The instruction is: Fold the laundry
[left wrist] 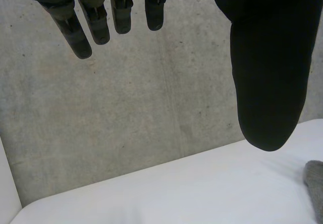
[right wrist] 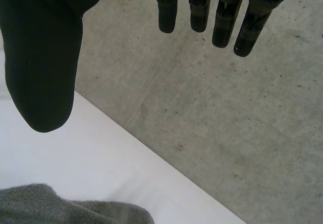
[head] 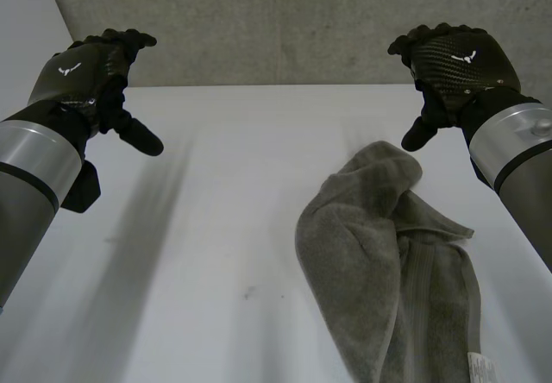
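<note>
The grey towel (head: 388, 262) is seen crumpled at five o'clock on the white table (head: 216, 228), untouched, the left hand (head: 90, 77) at ten and right hand (head: 453, 64) at two being held slack-fingered and empty, so all folding is judged left to do.

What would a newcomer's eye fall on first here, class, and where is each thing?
First, the crumpled grey towel lying on the white table, toward the robot's right side. Then the two black hands held up over the table, the left robot hand and the right robot hand, both open and empty, the right one nearer the towel.
</note>
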You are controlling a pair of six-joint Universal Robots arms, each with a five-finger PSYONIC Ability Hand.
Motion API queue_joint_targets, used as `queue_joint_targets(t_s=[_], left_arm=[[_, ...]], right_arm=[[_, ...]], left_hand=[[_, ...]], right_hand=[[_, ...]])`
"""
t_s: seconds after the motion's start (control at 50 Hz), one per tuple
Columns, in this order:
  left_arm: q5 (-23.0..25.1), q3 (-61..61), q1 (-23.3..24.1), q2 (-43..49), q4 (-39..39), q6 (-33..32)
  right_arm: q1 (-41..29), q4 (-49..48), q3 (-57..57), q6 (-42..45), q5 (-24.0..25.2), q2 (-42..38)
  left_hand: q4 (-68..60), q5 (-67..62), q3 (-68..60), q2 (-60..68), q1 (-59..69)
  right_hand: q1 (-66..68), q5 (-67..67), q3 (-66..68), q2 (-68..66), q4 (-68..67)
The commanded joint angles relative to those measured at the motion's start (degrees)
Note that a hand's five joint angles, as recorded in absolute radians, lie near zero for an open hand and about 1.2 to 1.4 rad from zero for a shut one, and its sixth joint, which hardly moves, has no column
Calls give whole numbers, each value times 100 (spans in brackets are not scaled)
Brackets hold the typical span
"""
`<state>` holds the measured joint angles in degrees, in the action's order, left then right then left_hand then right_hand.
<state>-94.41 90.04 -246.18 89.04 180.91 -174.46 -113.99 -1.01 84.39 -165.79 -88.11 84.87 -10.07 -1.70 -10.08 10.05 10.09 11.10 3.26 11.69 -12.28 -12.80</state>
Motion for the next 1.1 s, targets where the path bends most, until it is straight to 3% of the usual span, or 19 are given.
queue_joint_targets(t_s=[0.02, 0.24, 0.5, 0.64, 0.68, 0.72, 0.76, 0.78, 0.9, 1.0, 1.1], left_arm=[[2, 5, 0, 8, 5, 0], [10, 14, 0, 43, 5, 0], [19, 14, 0, 78, 5, 0], [19, 14, 0, 78, 5, 0], [19, 14, 0, 69, 5, 0], [10, 14, 0, 61, 5, 0], [10, 14, 0, 61, 5, 0], [10, 14, 0, 52, 5, 0], [28, 14, 0, 43, 14, -9], [63, 5, 9, 43, 180, -9], [107, -83, -17, 157, 619, -18]], right_arm=[[0, 276, -1, 301, 4, -101], [571, 1323, -89, 1005, 21, -1271], [1143, 94, 420, 1014, 777, -2465], [1151, -233, 394, 1040, 865, -2774], [1151, -303, 385, 1031, 883, -2791], [1151, -399, 359, 996, 1014, -2800], [1151, -400, 350, 1005, 1154, -2809], [1160, -365, 333, 1013, 1303, -2809], [1134, -356, 166, 987, 1586, -2545], [1029, -294, -430, 795, 1639, -1029], [862, 39, -818, 417, 1735, -201]], left_hand=[[-15, 149, -14, 17, 12], [-15, 149, -14, 17, 12], [-15, 149, -14, 17, 12], [-15, 149, -14, 17, 12], [-15, 149, -14, 17, 12], [-15, 149, -14, 17, 12], [-15, 149, -14, 17, 12], [-15, 149, -14, 17, 12], [-32, 132, -31, 33, 29], [-82, 82, -81, 84, 79], [-115, 48, -114, 117, 113]], right_hand=[[-110, -326, -169, 228, 280], [352, 137, 294, -235, -183], [2890, 2674, 2831, -2772, -2720], [3515, 3299, 3456, -3397, -3345], [4154, 3938, 4095, -4036, -3984], [5677, 5461, 5619, -5560, -5507], [6151, 5935, 6092, -6033, -5981], [6883, 6667, 6824, -6765, -6713], [6890, 6674, 6831, -6772, -6720], [6890, 6674, 6831, -6772, -6720], [6890, 6674, 6831, -6772, -6720]])
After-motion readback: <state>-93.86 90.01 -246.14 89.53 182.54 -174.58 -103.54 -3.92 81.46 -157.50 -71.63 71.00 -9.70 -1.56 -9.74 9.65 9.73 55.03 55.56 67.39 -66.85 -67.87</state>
